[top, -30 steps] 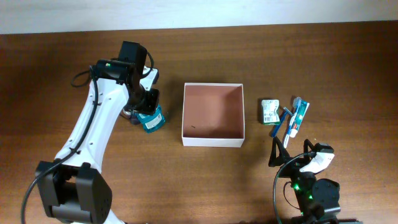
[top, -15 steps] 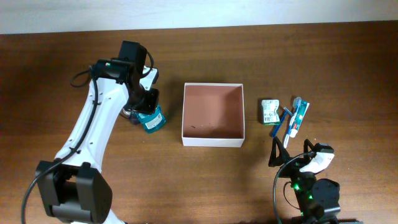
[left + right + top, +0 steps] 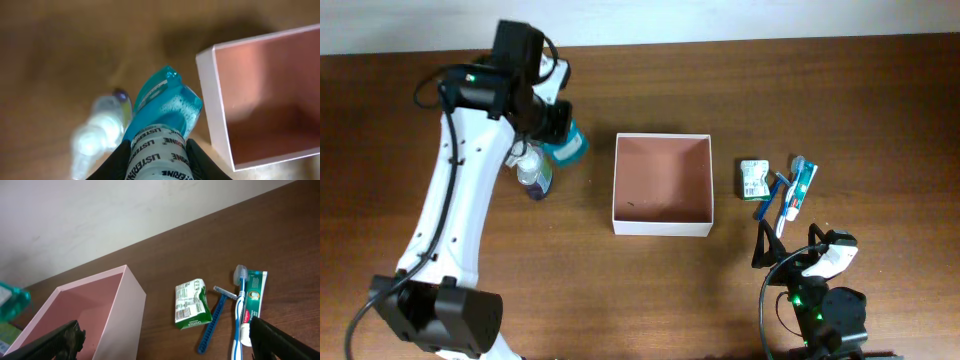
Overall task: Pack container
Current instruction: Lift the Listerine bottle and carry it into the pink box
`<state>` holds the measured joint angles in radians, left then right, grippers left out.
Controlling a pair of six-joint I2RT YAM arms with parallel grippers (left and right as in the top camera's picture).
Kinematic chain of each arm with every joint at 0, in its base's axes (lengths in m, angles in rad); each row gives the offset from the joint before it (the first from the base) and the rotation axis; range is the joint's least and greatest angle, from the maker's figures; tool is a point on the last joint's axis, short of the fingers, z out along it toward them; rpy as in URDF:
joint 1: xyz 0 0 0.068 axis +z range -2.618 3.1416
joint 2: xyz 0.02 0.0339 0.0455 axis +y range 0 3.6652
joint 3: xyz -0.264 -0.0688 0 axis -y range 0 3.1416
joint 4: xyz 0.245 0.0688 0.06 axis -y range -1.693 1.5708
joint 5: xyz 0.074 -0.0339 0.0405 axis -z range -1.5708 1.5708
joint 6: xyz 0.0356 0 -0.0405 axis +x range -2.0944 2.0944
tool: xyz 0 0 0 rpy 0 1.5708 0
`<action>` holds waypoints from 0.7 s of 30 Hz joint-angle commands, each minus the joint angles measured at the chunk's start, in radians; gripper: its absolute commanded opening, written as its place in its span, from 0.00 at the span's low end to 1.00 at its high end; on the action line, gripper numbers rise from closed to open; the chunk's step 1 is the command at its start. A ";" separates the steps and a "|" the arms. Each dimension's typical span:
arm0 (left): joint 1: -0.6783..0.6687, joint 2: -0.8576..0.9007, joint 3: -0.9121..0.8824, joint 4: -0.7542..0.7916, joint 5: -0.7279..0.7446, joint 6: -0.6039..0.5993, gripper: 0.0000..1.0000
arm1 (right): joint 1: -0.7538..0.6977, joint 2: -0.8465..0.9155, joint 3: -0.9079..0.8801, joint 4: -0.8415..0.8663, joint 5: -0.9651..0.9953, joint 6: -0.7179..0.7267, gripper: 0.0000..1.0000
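The container (image 3: 662, 228) is a square white-walled box with a reddish-brown inside, at the table's middle. It also shows in the left wrist view (image 3: 212, 105) and the right wrist view (image 3: 127, 312). My left gripper (image 3: 560, 140) is shut on a teal Listerine bottle (image 3: 165, 107) and holds it above the table, just left of the container's far-left corner. My right gripper (image 3: 787, 246) is open and empty, low near the front edge, right of the container.
A clear bottle (image 3: 534, 176) lies left of the container, below the held bottle. Right of the container lie a green packet (image 3: 753, 178), a blue razor (image 3: 767, 203), a toothbrush (image 3: 790, 200) and a toothpaste tube (image 3: 804, 186).
My left gripper has lifted the teal bottle and carried it toward the table's far side. The clear bottle beneath it now shows. The right arm has not moved.
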<state>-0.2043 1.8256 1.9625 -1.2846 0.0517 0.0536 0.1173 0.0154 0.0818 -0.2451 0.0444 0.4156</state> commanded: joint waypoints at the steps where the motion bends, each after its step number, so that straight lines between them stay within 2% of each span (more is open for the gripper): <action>1: -0.020 -0.014 0.097 -0.014 0.012 0.072 0.20 | -0.006 -0.009 -0.005 -0.005 0.013 0.001 0.98; 11: -0.150 -0.014 0.181 -0.012 0.013 0.237 0.20 | -0.006 -0.009 -0.005 -0.005 0.013 0.002 0.98; 21: -0.251 -0.003 0.180 0.030 0.038 0.240 0.19 | -0.006 -0.009 -0.005 -0.005 0.013 0.001 0.98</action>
<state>-0.4381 1.8256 2.1067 -1.2736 0.0597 0.2699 0.1173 0.0154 0.0818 -0.2451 0.0444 0.4152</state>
